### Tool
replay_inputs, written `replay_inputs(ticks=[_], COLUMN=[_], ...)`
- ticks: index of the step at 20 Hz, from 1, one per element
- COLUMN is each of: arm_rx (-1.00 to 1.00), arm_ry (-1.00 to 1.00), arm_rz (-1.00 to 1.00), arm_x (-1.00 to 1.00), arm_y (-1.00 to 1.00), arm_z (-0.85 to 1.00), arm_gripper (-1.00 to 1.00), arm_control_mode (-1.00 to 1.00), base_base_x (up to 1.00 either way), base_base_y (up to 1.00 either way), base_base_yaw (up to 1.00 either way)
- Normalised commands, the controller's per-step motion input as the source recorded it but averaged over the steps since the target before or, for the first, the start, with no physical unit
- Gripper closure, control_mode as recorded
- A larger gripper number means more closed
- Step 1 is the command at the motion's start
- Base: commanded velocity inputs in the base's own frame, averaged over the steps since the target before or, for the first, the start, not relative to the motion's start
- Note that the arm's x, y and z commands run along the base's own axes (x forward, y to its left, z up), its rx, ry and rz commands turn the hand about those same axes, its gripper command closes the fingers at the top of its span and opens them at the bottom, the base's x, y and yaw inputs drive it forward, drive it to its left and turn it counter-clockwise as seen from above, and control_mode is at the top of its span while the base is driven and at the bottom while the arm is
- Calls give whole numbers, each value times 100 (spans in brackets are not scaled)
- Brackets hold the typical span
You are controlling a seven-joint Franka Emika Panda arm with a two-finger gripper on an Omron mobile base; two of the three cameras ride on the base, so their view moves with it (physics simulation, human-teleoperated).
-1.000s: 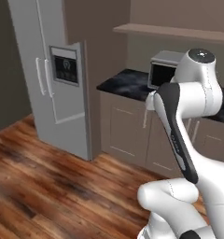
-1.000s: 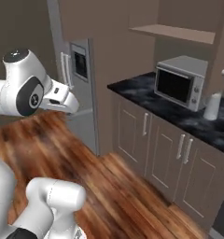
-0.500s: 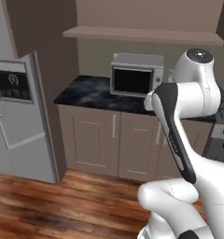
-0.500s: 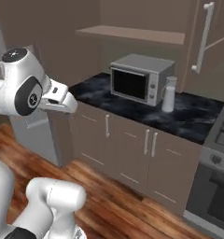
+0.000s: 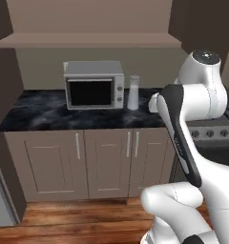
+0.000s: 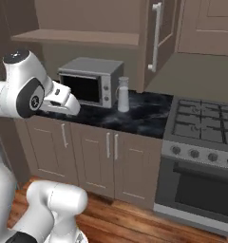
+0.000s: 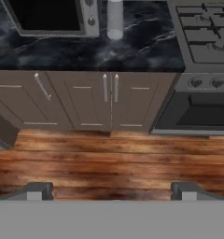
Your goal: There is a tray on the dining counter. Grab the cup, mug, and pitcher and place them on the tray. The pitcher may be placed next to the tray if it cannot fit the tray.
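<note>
A tall whitish pitcher (image 5: 133, 92) (image 6: 123, 94) (image 7: 115, 18) stands upright on the black marble worktop (image 5: 49, 116), just right of the microwave. My gripper (image 7: 111, 191) hangs open with nothing between its fingertips (image 7: 39, 190), held well short of the worktop and above the wooden floor. In the right base view the hand (image 6: 63, 99) sits left of the pitcher, at about worktop height and nearer the camera. The tray, dining counter, cup and mug are out of view.
A silver microwave (image 5: 93, 85) (image 6: 90, 85) stands on the worktop over beige cabinets (image 7: 109, 95). A gas stove with an oven (image 6: 201, 137) (image 7: 202, 28) adjoins on the right. A shelf (image 5: 88, 40) and upper cabinets hang above. Wooden floor (image 7: 109, 163) lies before the cabinets.
The whole picture has shifted as the base turned: the fridge almost left the views, the microwave and pitcher came to the middle, the stove appeared. The gripper has stayed open.
</note>
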Motion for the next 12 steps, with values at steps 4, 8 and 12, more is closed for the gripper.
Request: replay_inputs(ticks=[4,8,12], arm_rx=[0,0,0], arm_ry=[0,0,0], arm_rz=[0,0,0], arm_x=[0,0,0], arm_y=[0,0,0], arm_z=[0,0,0], arm_gripper=[-100,-100,-100], arm_control_mode=[100,100,100], base_base_x=[60,56,45], base_base_y=[35,49,44], base_base_yaw=[-39,-33,-27])
